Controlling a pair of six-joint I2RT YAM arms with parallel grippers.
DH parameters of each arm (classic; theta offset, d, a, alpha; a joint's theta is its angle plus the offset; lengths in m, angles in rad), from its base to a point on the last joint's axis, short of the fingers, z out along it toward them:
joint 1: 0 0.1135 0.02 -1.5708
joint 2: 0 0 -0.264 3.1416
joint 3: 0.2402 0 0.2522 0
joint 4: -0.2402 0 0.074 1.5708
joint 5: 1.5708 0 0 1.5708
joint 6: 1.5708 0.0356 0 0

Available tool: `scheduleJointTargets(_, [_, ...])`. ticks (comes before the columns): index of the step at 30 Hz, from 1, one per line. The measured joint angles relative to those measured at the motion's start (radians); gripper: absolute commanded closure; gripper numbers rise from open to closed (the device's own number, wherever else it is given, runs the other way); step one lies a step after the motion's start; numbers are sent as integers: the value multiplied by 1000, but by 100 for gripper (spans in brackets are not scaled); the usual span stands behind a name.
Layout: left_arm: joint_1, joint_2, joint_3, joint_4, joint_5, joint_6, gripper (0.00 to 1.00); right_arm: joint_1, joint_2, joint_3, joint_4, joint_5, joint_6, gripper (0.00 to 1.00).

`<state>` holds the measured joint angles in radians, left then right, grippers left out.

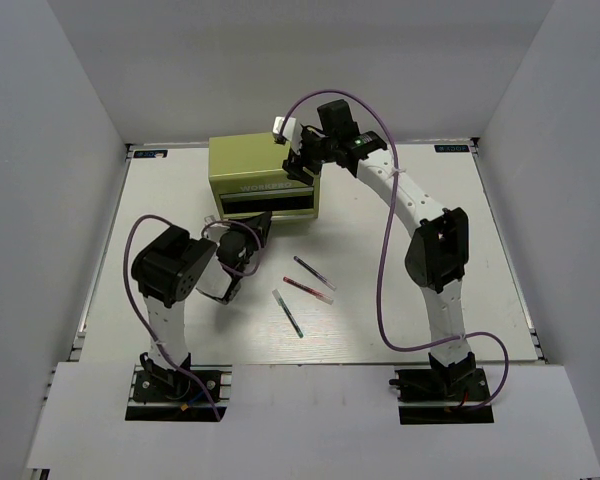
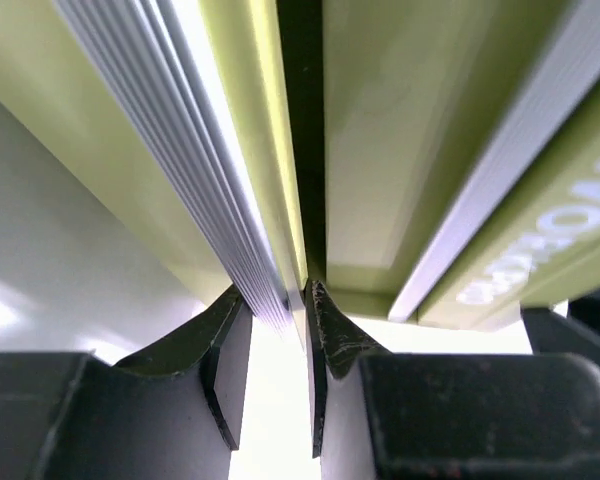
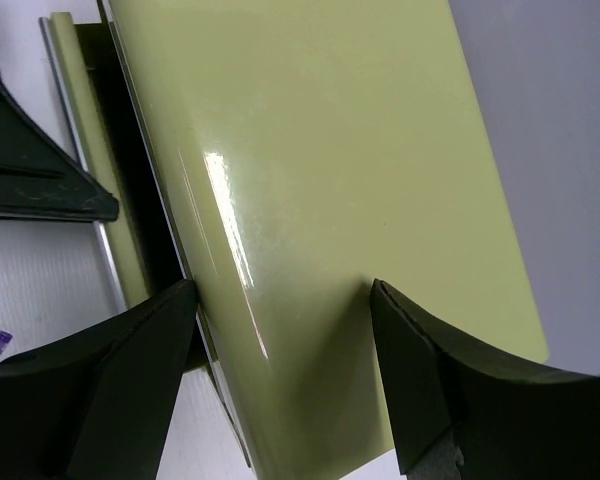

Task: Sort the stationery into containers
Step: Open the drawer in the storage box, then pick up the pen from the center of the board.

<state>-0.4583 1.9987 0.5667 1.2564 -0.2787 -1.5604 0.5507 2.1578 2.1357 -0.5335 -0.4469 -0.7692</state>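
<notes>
Top view: I see the right gripper at the near right corner of the tool chest. The left gripper is at the chest's near face, low down. The dark pen, red pen and white-green pen lie loose on the table, just right of the left fingers and apart from them.

Left wrist: the left gripper is nearly pressed together, pinching a thin green-and-silver strip, probably a drawer lip. The pale lettering runs off to the right of the fingers.

Right wrist: the right gripper is spread wide and straddles the chest's corner, which fills the gap between the fingers. I cannot tell whether the pads press on it.
</notes>
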Motion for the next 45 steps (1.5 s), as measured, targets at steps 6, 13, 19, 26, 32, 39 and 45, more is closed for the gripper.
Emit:
scheduleJointTargets(6, [-13, -105, -89, -61, 40, 8, 93, 2, 6, 14, -16, 11, 2, 26])
scheduleJointTargets(13, [-26, -250, -129, -253, 58, 35, 59, 6, 9, 21, -23, 26, 7, 18])
scheduleJointTargets(19, [-8, -357, -108, -402, 73, 143, 27, 5, 1, 1, -5, 29, 6, 16])
scheduleJointTargets(26, [-8, -462, -92, -534, 98, 278, 26, 1, -116, -161, 24, 31, 23, 16])
scheduleJointTargets(32, [-8, -644, -92, -666, 162, 390, 26, -8, -350, -447, 36, 29, 30, 21])
scheduleJointTargets(39, [-9, -868, -97, -983, 246, 554, 54, -10, -595, -788, 39, -51, 60, 72])
scheduleJointTargets(45, [-9, -995, -98, -1294, 269, 635, 76, 16, -600, -1010, 31, -61, 149, 74])
